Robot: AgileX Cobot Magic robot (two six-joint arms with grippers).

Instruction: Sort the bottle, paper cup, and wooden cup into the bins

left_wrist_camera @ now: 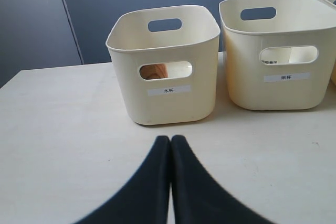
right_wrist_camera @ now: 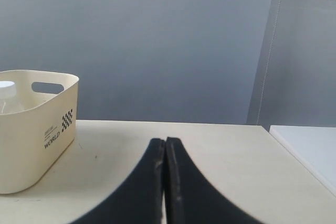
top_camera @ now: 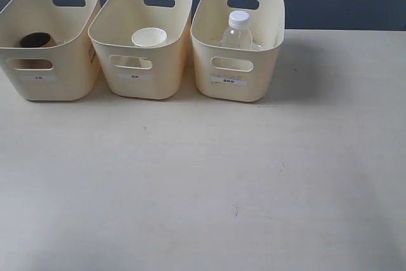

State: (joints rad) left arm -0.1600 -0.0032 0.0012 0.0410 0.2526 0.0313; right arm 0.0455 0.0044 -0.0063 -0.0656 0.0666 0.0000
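- Closest to the lens in the left wrist view, the left tool [left_wrist_camera: 170,142] has its two black fingers pressed together, holding nothing, high over the counter [left_wrist_camera: 63,145] just short of the left bin [left_wrist_camera: 165,106].
- Left bin [top_camera: 47,90] holds the wooden cup [top_camera: 36,40]; from the wrist it shows only as a brown patch [left_wrist_camera: 154,71] through the handle cut-out.
- Middle bin [top_camera: 143,87] holds the paper cup [top_camera: 149,37], upright.
- Right bin [top_camera: 238,90] holds the bottle [top_camera: 237,31], standing, white cap up.
- Right tool [right_wrist_camera: 165,144] is likewise closed and empty, above bare counter, the right bin [right_wrist_camera: 31,145] well off to one side, printed "WORLD" on its end.
- Neither arm appears in the exterior view.
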